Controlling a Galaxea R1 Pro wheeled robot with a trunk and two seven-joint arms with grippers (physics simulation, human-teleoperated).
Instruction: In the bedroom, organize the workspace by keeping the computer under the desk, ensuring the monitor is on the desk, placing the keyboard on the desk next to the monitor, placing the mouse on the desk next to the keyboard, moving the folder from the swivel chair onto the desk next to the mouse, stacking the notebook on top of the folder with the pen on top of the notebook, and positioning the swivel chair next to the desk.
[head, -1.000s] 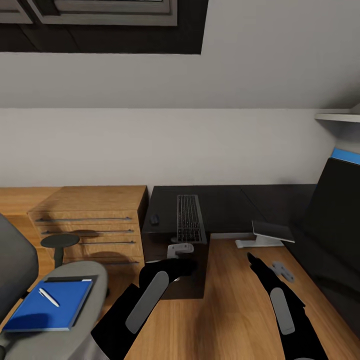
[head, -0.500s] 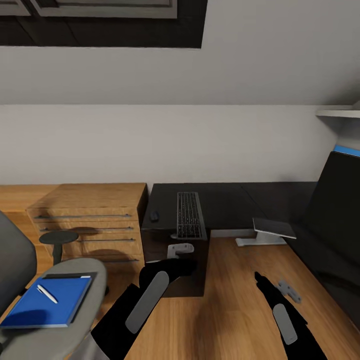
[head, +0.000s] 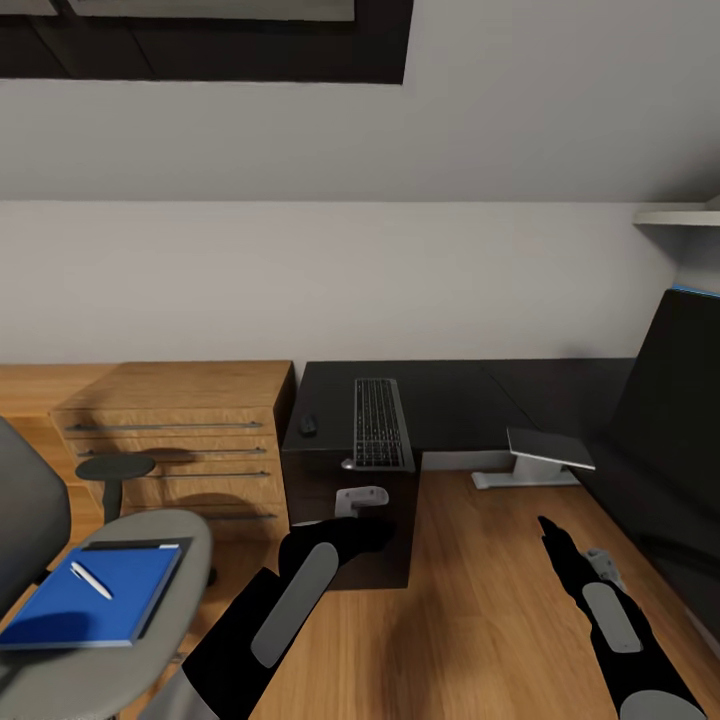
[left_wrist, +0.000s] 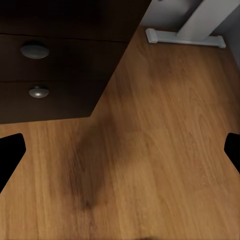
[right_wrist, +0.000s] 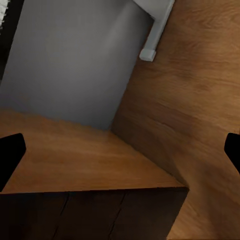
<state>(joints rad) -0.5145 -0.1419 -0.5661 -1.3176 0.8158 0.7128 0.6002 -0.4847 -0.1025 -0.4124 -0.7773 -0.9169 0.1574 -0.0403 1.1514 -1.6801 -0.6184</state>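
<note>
Your blue folder (head: 88, 595) lies flat on the swivel chair (head: 110, 650) seat at your left, with the dark notebook (head: 170, 546) edge peeking from under it and the white pen (head: 90, 580) on top. The silver-grey keyboard (head: 379, 423) and small black mouse (head: 308, 425) sit apart on the matte black tabletop (head: 460, 395), beside the oak drawer unit (head: 170, 440). Both wrist views look down on oak floor (left_wrist: 150, 165); your left gripper (left_wrist: 120, 150) and right gripper (right_wrist: 120, 150) have jaws spread wide, grasping nothing.
</note>
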